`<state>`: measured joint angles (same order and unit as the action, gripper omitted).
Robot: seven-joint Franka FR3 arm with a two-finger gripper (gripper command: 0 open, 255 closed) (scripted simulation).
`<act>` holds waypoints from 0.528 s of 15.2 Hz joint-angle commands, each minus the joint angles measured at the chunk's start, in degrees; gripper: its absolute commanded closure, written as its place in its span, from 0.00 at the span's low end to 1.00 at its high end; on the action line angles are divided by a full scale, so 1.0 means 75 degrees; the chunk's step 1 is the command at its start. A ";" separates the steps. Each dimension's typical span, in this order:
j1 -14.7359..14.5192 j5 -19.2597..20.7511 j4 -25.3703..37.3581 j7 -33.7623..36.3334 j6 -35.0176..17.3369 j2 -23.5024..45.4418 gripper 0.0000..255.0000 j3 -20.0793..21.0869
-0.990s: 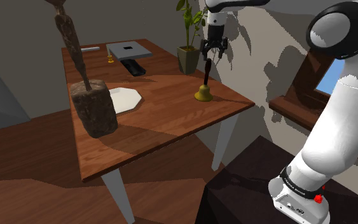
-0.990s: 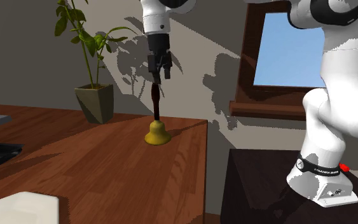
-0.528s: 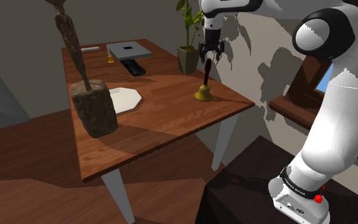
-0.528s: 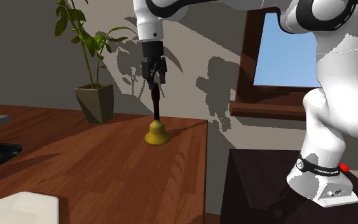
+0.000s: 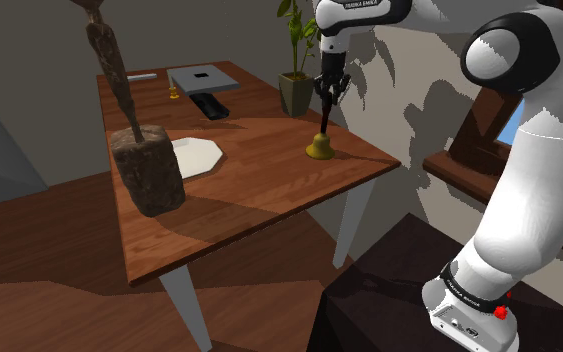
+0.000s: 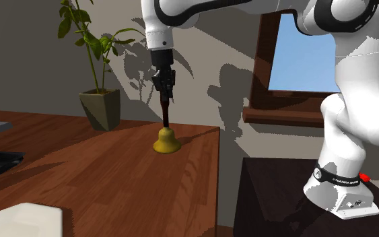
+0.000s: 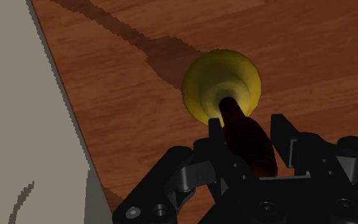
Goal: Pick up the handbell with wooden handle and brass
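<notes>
Wooden table (image 5: 259, 175): jaws stand open around the handbell's handle, hiding its top.

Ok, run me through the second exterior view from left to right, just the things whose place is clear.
potted plant → handbell → stand. The gripper, still open around the handbell's handle, sits directly above it, so it is left out, as are the overlapping things at the left edge.
</notes>
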<state>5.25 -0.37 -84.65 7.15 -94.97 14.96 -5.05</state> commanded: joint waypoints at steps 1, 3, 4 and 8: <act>0.0000 0.0001 -0.0006 0.0000 -0.0002 0.0003 1.00 0.0000; 0.0000 0.0001 -0.0004 0.0001 -0.0001 0.0003 1.00 0.0000; 0.0000 0.0001 -0.0006 0.0002 -0.0001 0.0002 1.00 0.0000; 0.0003 -0.0001 0.0230 -0.0002 0.0212 0.0024 1.00 -0.0001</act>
<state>5.31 -0.38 -83.41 7.07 -93.87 15.15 -5.07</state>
